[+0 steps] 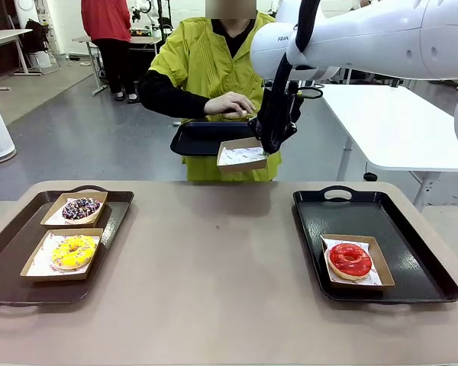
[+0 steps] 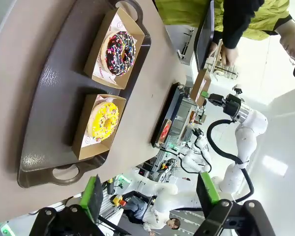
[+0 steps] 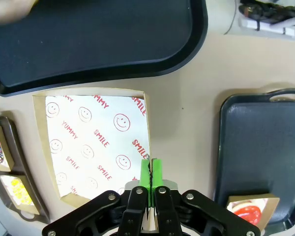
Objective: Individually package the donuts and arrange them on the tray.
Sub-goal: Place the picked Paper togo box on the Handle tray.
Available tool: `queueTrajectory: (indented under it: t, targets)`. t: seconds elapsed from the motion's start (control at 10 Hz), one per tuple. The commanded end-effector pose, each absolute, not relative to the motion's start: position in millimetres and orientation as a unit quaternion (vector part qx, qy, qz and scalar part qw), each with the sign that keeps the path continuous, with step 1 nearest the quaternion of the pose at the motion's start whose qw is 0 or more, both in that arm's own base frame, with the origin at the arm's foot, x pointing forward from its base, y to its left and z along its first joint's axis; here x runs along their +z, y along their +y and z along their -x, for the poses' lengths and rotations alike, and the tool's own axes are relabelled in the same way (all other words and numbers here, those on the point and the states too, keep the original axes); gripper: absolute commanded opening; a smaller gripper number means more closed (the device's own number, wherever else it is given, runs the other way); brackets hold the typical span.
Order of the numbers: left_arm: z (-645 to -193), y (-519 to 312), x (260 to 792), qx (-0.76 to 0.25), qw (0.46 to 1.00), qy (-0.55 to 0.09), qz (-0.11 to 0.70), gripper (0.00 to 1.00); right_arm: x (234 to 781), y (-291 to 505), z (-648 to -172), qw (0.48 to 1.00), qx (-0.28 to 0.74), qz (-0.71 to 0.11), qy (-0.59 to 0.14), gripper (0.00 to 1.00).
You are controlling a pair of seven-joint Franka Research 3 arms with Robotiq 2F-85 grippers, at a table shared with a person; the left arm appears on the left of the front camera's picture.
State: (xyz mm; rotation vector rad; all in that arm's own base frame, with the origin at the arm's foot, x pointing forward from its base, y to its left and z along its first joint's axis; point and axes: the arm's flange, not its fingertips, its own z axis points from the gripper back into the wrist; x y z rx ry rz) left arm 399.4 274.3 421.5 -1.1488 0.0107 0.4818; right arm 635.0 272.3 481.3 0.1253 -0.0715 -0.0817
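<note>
The table [image 1: 214,305] carries two trays towards its far edge. The brown tray [image 1: 8,267] lies towards the far left corner; the black tray [image 1: 382,221] lies towards the far right corner. Bare tabletop separates them.

On the brown tray, two paper-lined cardboard boxes stand one behind the other along the tray's right side. The nearer box holds the yellow-iced donut [image 1: 74,252]. The farther box holds the dark chocolate donut [image 1: 81,208] with coloured sprinkles. On the black tray, one box stands at the near left corner and holds the red-iced donut [image 1: 350,260].

Beyond the far edge of the table, a person in a yellow-green top holds a second black tray [image 1: 202,139] level, with one hand [image 1: 230,103] at its far side.

The right arm reaches across the middle, in front of the person. The right gripper [image 3: 150,169] has its green pads pressed together on the edge of an empty box [image 1: 243,155], which hangs in the air just beside the near edge of the person's tray. The box lining is white with red "SMILE" and "YUMMY" print.

The left gripper [image 2: 150,196] has its fingers spread wide, holds nothing, and hangs clear of the brown tray's handle end.
</note>
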Motion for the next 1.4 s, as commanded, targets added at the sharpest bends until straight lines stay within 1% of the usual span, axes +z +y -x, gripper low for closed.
queueTrajectory:
  t: [0.0,1.0,1.1,1.2,1.3]
  targets:
    - [-397,275,425,0.224,0.814,0.004,0.536,1.0,484,271,-635,0.996,-0.041,-0.063,-0.038,0.0]
    - [-397,275,425,0.224,0.814,0.004,0.536,1.0,484,271,-635,0.996,-0.041,-0.063,-0.038,0.0]
    - [-397,275,425,0.224,0.814,0.004,0.536,1.0,481,272,-635,0.997,-0.041,-0.063,-0.036,0.01]
    - [-397,275,425,0.224,0.814,0.004,0.536,1.0,494,263,-626,0.998,0.011,-0.063,-0.02,0.01]
    - [-397,275,425,0.224,0.814,0.004,0.536,1.0,508,252,-618,0.998,0.031,-0.06,0.0,0.01]
